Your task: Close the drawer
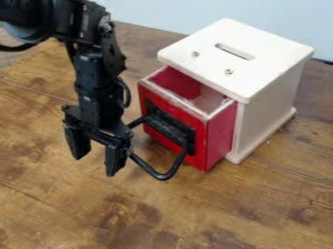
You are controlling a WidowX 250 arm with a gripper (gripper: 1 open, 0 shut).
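Robot arm (93, 49): black, single, entering at upper left of view; upper part bent, lower part hanging near vertical. Wrist (97, 92): below bend, roughly upright, dark cable-like curve along its right side in view. Gripper (99, 159): at lower end of arm, directed downward; two black fingers (115, 159) spread, visible gap between tips. Finger at left of view slightly higher in frame than other. Finger surfaces dark, fine detail too small to tell.
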